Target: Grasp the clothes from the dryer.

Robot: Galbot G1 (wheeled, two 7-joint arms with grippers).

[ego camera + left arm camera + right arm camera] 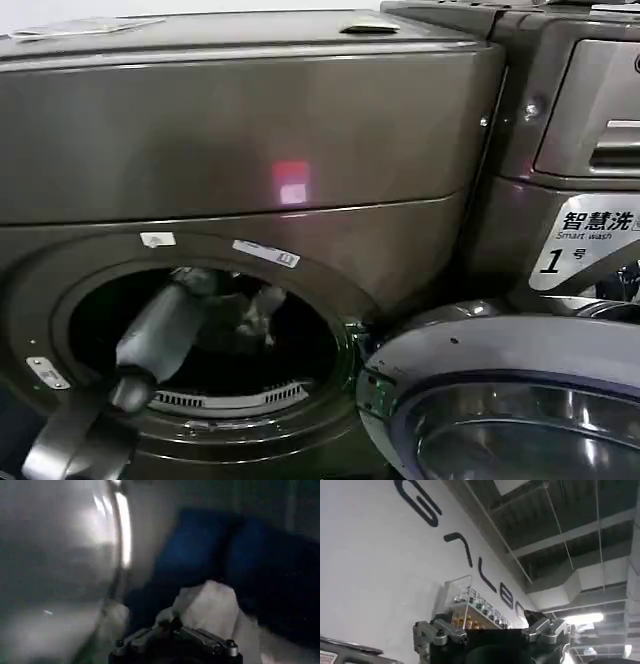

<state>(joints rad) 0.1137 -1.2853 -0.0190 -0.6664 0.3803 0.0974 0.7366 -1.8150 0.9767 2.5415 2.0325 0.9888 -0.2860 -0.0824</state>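
Clothes (pixel 210 605) lie deep inside the dryer (pixel 200 330), pale cloth against the left claw (pixel 175 630); whether it pinches, I cannot tell. A shallow grip could let cloth slip at the door rim.

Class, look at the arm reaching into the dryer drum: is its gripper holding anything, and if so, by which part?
The left gripper is closed on a white cloth inside the drum, pinching a bunched-up fold near its edge.

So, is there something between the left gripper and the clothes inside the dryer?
Nothing visible. The left gripper is inside the drum, reached in through the open dryer opening, and the white cloth lies right in front of it, with blue cloth farther behind.
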